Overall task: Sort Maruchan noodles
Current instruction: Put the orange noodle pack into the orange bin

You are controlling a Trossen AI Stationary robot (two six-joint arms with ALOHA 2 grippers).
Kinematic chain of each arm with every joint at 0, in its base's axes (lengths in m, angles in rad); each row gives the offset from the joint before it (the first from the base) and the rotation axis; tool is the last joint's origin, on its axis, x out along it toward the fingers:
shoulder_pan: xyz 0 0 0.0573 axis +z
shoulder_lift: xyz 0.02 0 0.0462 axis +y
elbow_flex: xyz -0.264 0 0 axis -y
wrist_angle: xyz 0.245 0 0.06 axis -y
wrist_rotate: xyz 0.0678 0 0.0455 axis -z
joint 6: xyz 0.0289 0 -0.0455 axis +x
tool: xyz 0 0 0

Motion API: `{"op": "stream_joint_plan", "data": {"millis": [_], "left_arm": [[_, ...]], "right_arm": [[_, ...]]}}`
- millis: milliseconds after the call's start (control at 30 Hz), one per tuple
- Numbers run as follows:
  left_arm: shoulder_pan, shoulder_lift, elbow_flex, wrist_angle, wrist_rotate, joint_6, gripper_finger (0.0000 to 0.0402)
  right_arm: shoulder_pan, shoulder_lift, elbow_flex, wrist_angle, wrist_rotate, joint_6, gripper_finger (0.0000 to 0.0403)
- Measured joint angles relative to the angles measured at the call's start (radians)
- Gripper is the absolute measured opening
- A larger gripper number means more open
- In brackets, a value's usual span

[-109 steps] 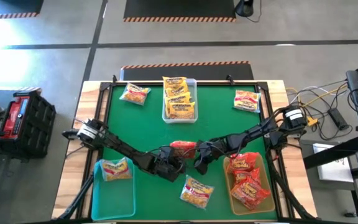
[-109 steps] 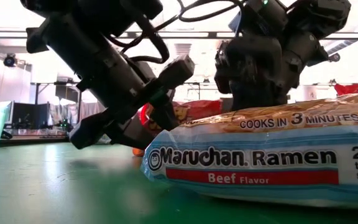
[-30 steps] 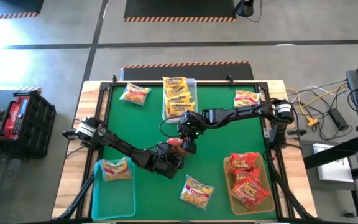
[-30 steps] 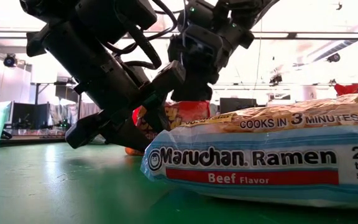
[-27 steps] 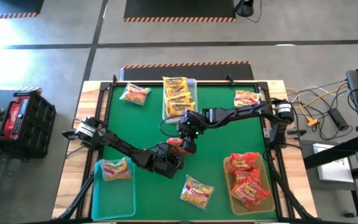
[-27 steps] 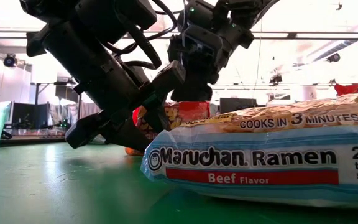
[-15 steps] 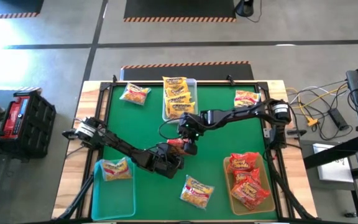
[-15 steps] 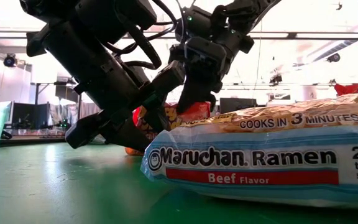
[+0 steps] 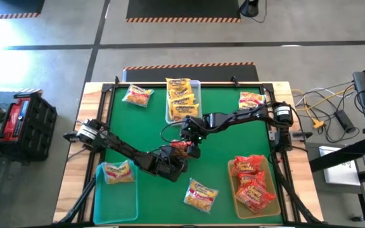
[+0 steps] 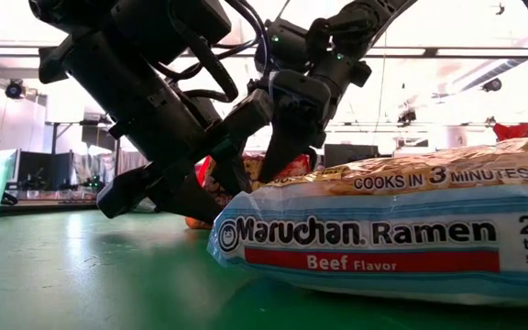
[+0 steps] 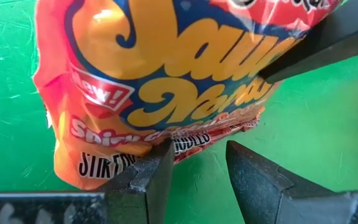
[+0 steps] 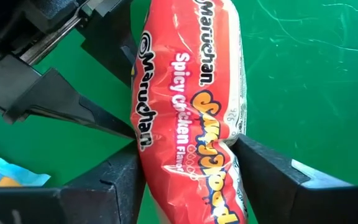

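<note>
Both claws on the red packet (image 12: 188,118) mid-desk: left claw (image 11: 194,171) is part open at its edge, right claw (image 12: 188,180) straddles it wide. Risk: pulling against each other tears the wrapper, or it slips free

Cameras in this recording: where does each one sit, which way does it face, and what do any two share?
High view: overhead, straight down on the green table; both arms meet at centre.
Low view: table height, looking level across; a beef packet fills the foreground, both arms behind it.
Left wrist view: past the left gripper, whose jaws stand apart at the red packet's edge.
Right wrist view: past the right gripper, jaws either side of the packet.
Shared: both wrist views show that red packet.
</note>
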Motion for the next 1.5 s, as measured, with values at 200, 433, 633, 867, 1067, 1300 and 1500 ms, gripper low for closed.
{"op": "stream_joint_plan", "data": {"millis": [200, 433, 633, 867, 1067, 1300, 1500], "left_arm": [[-0.005, 0.0, 0.0, 0.005, -0.001, 0.0, 0.0141], [-0.019, -0.005, -0.002, 0.014, -0.008, 0.0, 0.0141], [-0.044, -0.05, -0.007, 0.013, -0.046, 0.035, 0.0141], [-0.091, -0.104, -0.009, -0.021, -0.055, 0.008, 0.0141], [-0.144, -0.111, -0.009, -0.02, -0.074, -0.067, 0.0141], [-0.175, -0.113, -0.008, -0.055, -0.08, -0.169, 0.0141], [-0.18, -0.113, -0.008, -0.125, -0.083, -0.276, 0.0141]], "right_arm": [[0.001, -0.001, 0.0, -0.001, -0.002, 0.003, 0.0187], [0.001, -0.002, 0.0, -0.002, -0.007, 0.006, 0.0158], [0.002, -0.002, 0.0, 0.001, -0.011, 0.006, 0.0154], [-0.001, -0.006, 0.001, -0.017, -0.015, 0.002, 0.0152], [-0.001, -0.027, 0.001, -0.084, -0.031, -0.016, 0.0151], [-0.001, -0.079, -0.001, -0.183, -0.12, -0.02, 0.0151], [-0.001, -0.115, -0.001, -0.226, -0.195, -0.026, 0.0151]]}}
